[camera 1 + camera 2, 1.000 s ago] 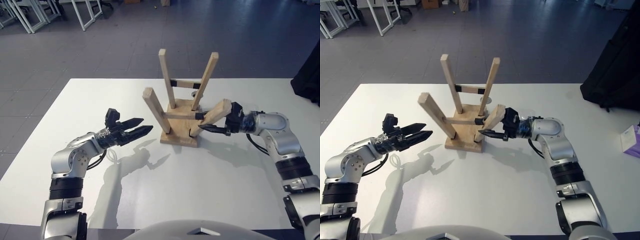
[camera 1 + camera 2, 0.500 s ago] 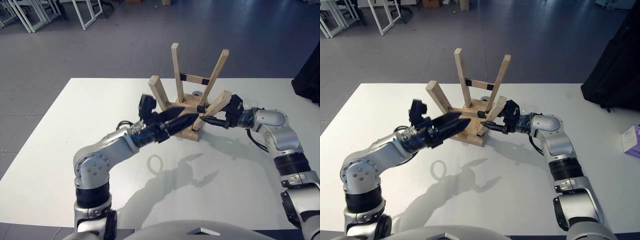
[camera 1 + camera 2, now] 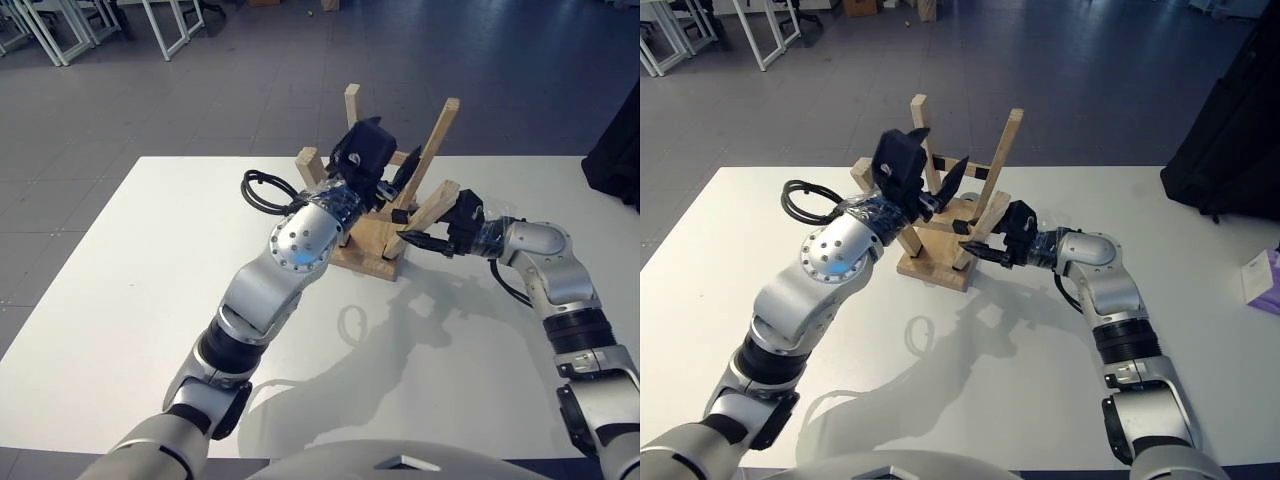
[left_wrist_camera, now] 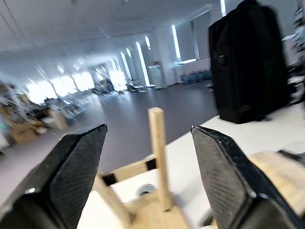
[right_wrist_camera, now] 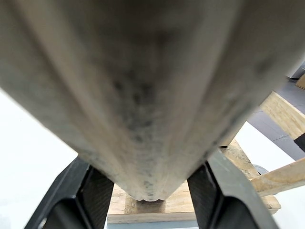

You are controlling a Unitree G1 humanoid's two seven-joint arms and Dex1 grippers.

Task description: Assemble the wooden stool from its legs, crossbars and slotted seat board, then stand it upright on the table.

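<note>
- Head camera: the wooden stool (image 3: pixel 372 243) lies upside down on the white table (image 3: pixel 130 260), its seat board (image 3: pixel 368 250) down and its legs (image 3: pixel 438 128) pointing up. The left gripper (image 3: pixel 940 186) sits in among the legs, above the seat board, with its fingers apart. The right gripper (image 3: pixel 424 233) is clamped on the leg (image 3: pixel 441 206) nearest it, well above the board.
- Left wrist view: the two dark fingers (image 4: pixel 76 171) stand wide apart. Ahead of them, seen through the gap, one leg (image 4: pixel 159 157) rises upright, with a crossbar (image 4: pixel 128 169) meeting it about halfway up.
- Right wrist view: the held leg (image 5: pixel 143 95) runs out between the two fingers (image 5: pixel 90 200), pressed from both sides. The seat board (image 5: pixel 167 202) lies beyond the fingertips.
</note>
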